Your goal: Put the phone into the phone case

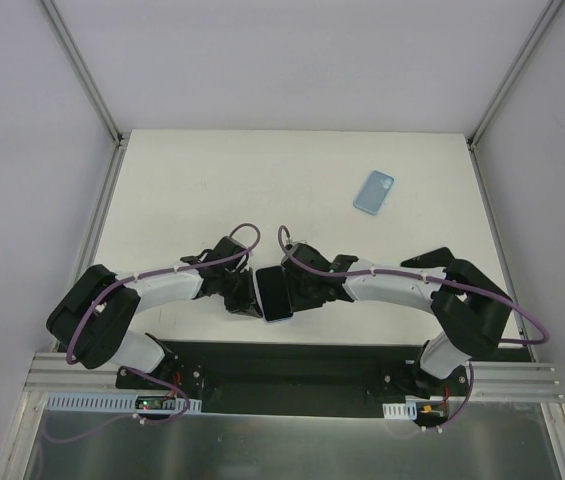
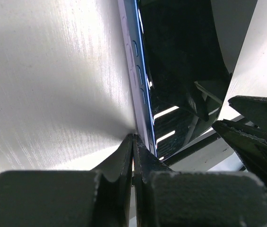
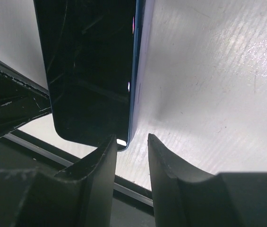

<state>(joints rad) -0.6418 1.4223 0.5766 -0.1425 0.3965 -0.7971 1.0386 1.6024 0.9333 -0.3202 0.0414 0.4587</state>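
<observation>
Top view, phone: the phone (image 1: 278, 294) is near the front edge of the table (image 1: 212, 180), between my two pincers, with its black glass showing.
Top view, pincers: my left pincer (image 1: 249, 297) is at the phone's left side. My right pincer (image 1: 298, 290) is at its right side. Both are right up against it.
Top view, phone case: the light blue phone case (image 1: 373, 192) lies alone at the back right, well apart from the phone.
Left wrist view, left pincer: my left pincer (image 2: 133, 149) is clenched, with nothing between its fingers. The tips sit at the phone's thin pale edge.
Left wrist view, phone: the phone (image 2: 171, 56) lies face up. I can see small buttons on its edge.
Right wrist view, right pincer: my right pincer (image 3: 132, 146) is released, with its fingers apart. A corner of the phone (image 3: 90, 71) sits just at the gap, close to one finger.
Right wrist view, phone: its black glass faces up.
</observation>
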